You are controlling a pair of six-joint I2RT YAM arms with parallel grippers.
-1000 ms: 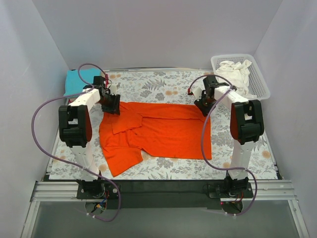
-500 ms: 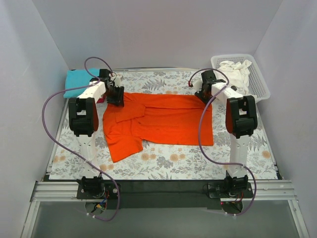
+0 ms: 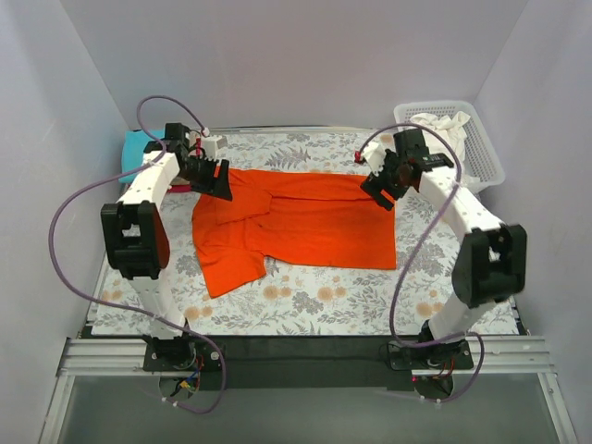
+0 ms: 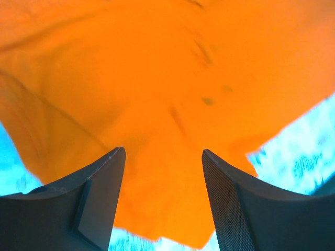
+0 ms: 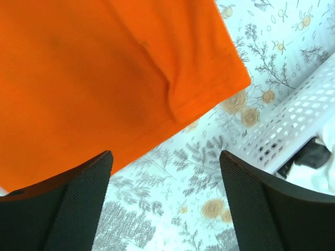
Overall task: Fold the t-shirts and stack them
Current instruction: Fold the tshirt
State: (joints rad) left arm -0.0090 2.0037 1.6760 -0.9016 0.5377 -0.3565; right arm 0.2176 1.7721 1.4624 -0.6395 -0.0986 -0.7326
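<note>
A bright orange t-shirt [image 3: 305, 227] lies spread on the floral cloth, with its left sleeve side bunched and folded over. My left gripper [image 3: 224, 187] hovers at the shirt's far left corner. In the left wrist view it [image 4: 163, 152] stands open, with the orange cloth [image 4: 157, 94] loose below its fingers. My right gripper [image 3: 376, 190] hangs open by the far right corner; in its own view [image 5: 166, 157] only floral cloth shows between the fingers, and the shirt's corner [image 5: 104, 68] lies just beyond. A teal t-shirt [image 3: 139, 146] sits behind the left arm. A white t-shirt [image 3: 442, 129] fills the basket.
The white lattice basket [image 3: 490, 168] stands at the back right, close to the right arm, and its wall [image 5: 293, 125] shows in the right wrist view. The grey floral cloth [image 3: 314, 305] covers the table. White walls close in on three sides.
Both grippers dragged the orange shirt's far edge toward the back, then opened and let it go. Both arms have swung outward.
</note>
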